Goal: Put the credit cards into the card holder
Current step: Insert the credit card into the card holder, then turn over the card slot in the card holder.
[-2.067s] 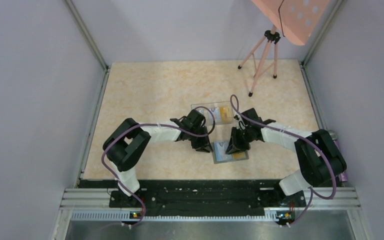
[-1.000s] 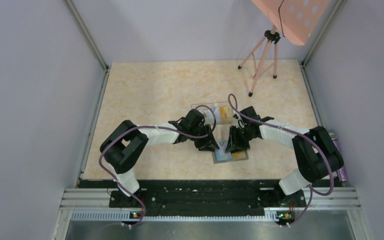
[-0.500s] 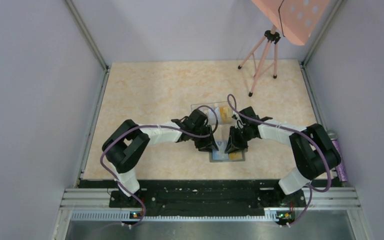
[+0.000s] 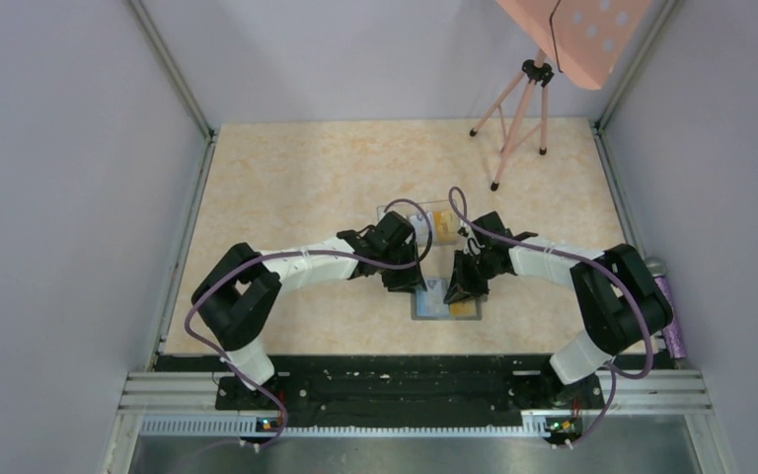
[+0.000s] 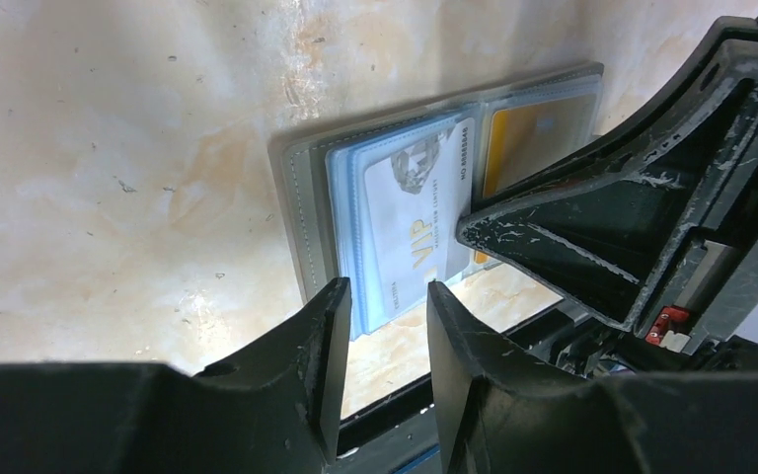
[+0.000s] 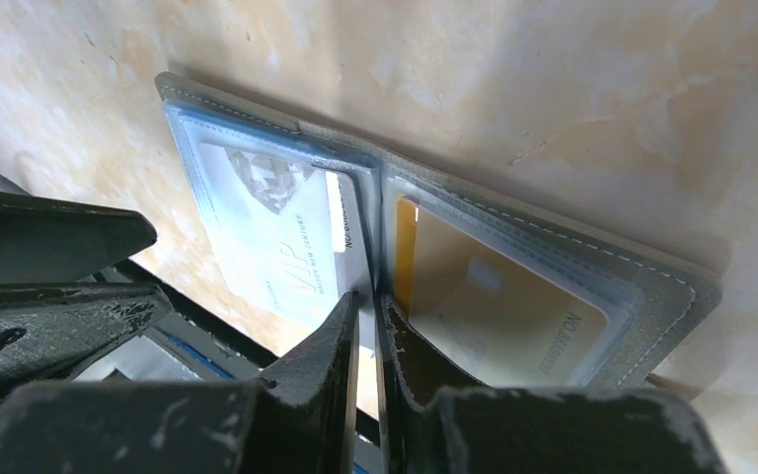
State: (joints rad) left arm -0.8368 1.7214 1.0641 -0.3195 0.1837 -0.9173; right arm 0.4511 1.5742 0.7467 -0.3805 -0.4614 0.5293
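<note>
The card holder (image 4: 424,312) lies open on the table between both grippers, light blue inside. A pale grey VIP card (image 5: 415,227) sits partly in its left slot and an orange card (image 5: 533,128) in its right slot. My right gripper (image 6: 367,301) is nearly shut, with the inner edge of the pale grey card (image 6: 276,247) between its tips at the holder's fold, next to the orange card (image 6: 493,306). My left gripper (image 5: 385,296) is open and empty, just above the holder's edge (image 5: 301,212). Seen from above, the left gripper (image 4: 405,281) and right gripper (image 4: 457,286) face each other.
A clear plastic box (image 4: 428,211) with cards inside stands just behind the grippers. A pink tripod (image 4: 518,109) stands at the back right under a pink board (image 4: 572,35). A purple object (image 4: 673,321) lies off the table's right edge.
The card holder has slid a little to the left and the left gripper has risen a little. The right gripper stays on the pale card.
</note>
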